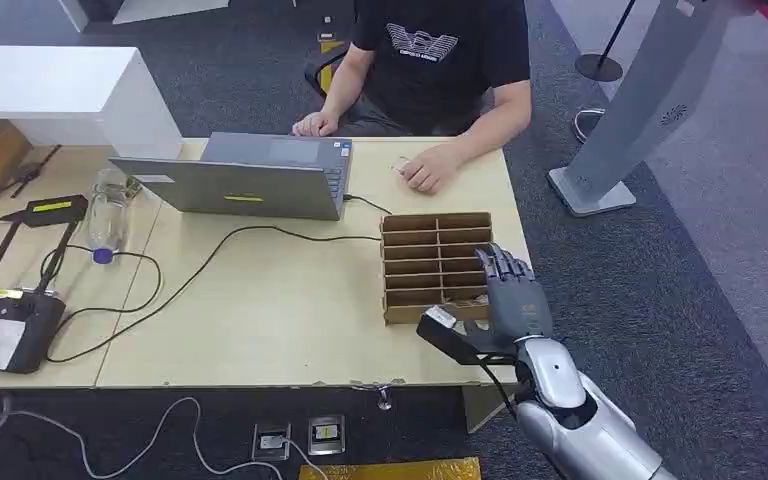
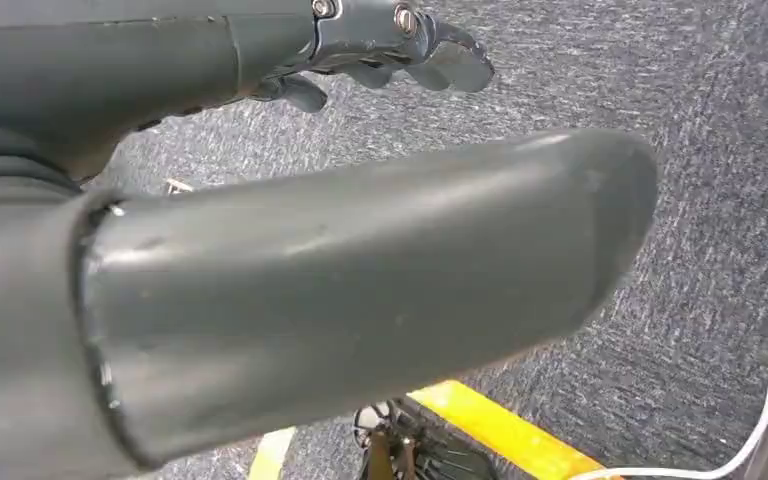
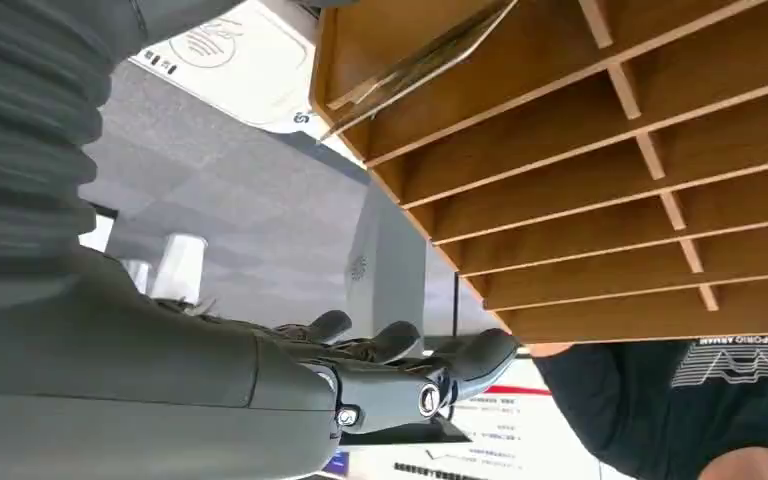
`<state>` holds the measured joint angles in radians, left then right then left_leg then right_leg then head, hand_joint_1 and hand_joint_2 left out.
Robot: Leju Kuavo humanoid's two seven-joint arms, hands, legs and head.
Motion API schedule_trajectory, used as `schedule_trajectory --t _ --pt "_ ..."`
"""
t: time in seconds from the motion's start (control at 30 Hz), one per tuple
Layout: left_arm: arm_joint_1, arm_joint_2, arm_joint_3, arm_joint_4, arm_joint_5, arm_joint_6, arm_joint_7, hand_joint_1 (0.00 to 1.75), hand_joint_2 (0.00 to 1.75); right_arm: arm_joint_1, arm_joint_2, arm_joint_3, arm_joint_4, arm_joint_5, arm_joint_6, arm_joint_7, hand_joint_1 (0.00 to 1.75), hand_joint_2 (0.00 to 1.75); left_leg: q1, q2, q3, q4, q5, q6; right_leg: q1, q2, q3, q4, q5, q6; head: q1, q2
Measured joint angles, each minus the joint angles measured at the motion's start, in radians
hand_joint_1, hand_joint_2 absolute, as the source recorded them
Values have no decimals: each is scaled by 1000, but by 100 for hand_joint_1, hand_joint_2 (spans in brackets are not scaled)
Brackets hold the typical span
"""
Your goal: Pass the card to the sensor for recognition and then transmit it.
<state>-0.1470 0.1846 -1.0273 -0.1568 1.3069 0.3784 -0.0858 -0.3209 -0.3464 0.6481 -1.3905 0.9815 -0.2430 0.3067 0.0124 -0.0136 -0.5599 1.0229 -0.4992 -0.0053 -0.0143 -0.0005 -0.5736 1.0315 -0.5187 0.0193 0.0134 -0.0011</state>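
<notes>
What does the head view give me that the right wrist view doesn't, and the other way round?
Head view alone: the table, laptop and bottle. Right wrist view alone: a card leaning in the rack's end slot. Both: the right hand, wooden rack and the seated person.

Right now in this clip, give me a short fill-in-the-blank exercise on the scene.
1. The robot's right hand hovers by the slotted wooden ___ rack.
2. The open grey laptop faces the seated ___.
3. The clear plastic bottle has a ___ cap.
Missing: card; person; blue
</notes>
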Motion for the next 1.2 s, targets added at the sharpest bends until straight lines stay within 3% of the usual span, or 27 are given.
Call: schedule_trajectory --t 0.53,0.57,0.6,0.63,1.2 --pt "0 -4 0 0 5 17 10 0 0 -3 15 3 13 18 15 -21 3 175 0 0 0 0 0 0 0 0 0 0 0 0 0 0" --pt "0 -4 0 0 5 17 10 0 0 -3 15 3 13 18 16 -21 143 175 0 0 0 0 0 0 0 0 0 0 0 0 0 0" --pt "0 -5 0 0 5 17 10 0 0 -3 15 3 13 18 16 -21 169 175 0 0 0 0 0 0 0 0 0 0 0 0 0 0" --pt "0 -5 0 0 5 17 10 0 0 -3 16 3 13 17 19 -23 175 175 0 0 0 0 0 0 0 0 0 0 0 0 0 0" --pt "0 -7 0 0 12 24 14 0 0 -2 41 6 13 -18 93 -38 175 175 0 0 1 0 0 0 0 0 0 0 0 0 0 0"
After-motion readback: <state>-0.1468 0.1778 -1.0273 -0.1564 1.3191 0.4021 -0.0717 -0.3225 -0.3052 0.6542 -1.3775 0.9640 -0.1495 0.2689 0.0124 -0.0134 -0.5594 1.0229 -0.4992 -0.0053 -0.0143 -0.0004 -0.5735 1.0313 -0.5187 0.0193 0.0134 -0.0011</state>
